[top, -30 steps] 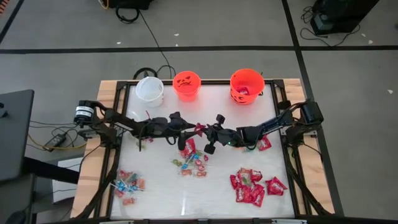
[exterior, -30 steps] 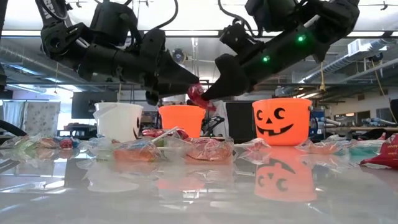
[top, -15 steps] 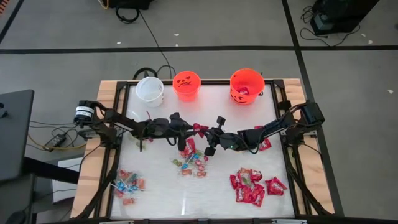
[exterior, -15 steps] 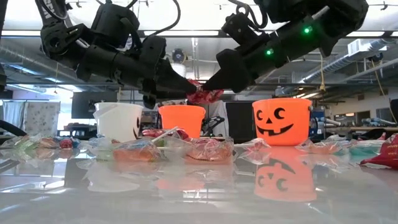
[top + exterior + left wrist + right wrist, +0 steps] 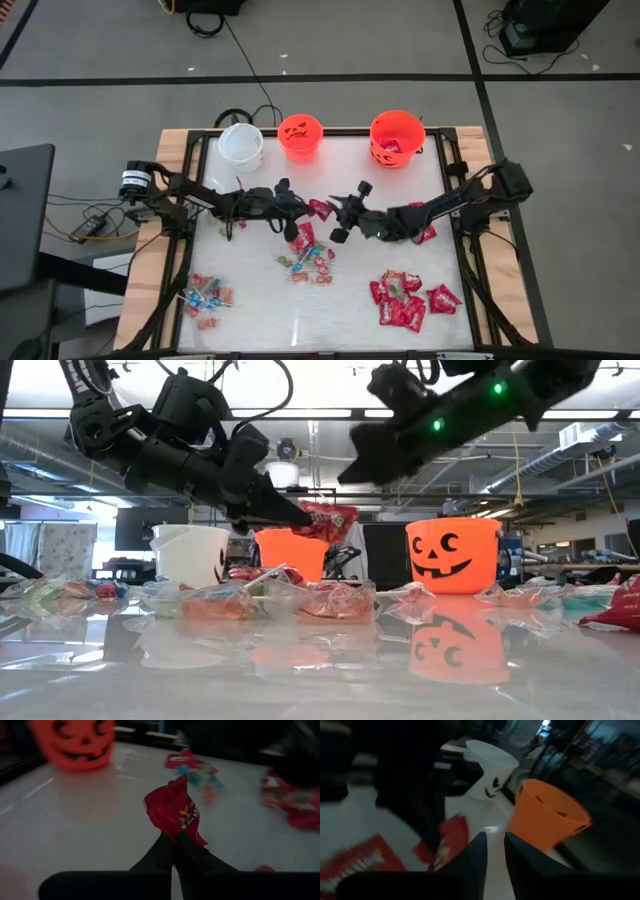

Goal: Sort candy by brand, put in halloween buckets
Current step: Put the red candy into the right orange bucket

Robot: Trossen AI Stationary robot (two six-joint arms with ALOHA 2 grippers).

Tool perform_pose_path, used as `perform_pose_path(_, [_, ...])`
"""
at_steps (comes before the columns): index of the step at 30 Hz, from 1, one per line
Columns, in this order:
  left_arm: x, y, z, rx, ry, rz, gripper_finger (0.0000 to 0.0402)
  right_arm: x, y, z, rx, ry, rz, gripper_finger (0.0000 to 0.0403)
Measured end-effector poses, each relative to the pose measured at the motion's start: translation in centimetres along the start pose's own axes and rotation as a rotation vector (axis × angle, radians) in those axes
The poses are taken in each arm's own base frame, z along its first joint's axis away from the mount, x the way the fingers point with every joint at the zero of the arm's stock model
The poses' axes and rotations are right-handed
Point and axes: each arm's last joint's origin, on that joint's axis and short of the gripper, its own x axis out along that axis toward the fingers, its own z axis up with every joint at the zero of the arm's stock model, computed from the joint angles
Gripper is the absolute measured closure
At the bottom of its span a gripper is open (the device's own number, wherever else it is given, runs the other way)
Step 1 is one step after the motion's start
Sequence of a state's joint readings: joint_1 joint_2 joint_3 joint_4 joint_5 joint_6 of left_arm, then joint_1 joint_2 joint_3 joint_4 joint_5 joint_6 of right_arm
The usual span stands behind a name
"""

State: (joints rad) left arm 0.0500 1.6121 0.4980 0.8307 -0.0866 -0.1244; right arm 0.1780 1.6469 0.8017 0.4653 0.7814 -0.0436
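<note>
Low view, nearest the lens: loose candy (image 5: 215,600) lies in a row across the table (image 5: 320,670), with more shiny red packets (image 5: 405,300) grouped at the near right in the high view. Above mid-table, the left gripper (image 5: 305,518) is closed on one red packet (image 5: 328,520), held clear of the surface; the left wrist view confirms both fingers (image 5: 165,852) pinched together on its lower edge. The right gripper (image 5: 343,212) hangs just beside it, apart from the packet, its fingers (image 5: 477,852) parted by a narrow gap and holding nothing. At the far edge stand the white bucket (image 5: 241,144), the small orange bucket (image 5: 300,137) and the larger orange bucket (image 5: 397,136), in a row.
</note>
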Motion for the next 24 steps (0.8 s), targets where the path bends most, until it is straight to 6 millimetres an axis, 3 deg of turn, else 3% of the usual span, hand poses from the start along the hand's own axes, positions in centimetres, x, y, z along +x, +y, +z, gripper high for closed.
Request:
perform_pose_path(5, [-0.1,-0.9,0.3,0.074,-0.034,-0.109,0.0387,0.2,-2.6,1.2,0.152,0.053,0.367,0.0272])
perform_pose_path(10, [-0.2,-1.5,0.5,0.103,-0.06,-0.145,0.0386,0.6,-5.0,1.2,0.301,0.156,0.558,0.0214])
perform_pose_path(15, [-0.2,-1.5,0.5,0.105,-0.058,-0.149,0.0386,2.1,-3.7,0.2,0.407,0.187,0.763,0.0178])
perform_pose_path(20, [-0.2,-1.6,0.0,0.1,-0.021,-0.151,0.0385,3.3,-3.2,-1.1,0.444,0.223,0.756,0.0183])
perform_pose_path(24, [-0.2,-1.6,0.1,0.069,-0.029,-0.156,0.0385,3.6,-3.5,-1.3,0.456,0.234,0.728,0.0229])
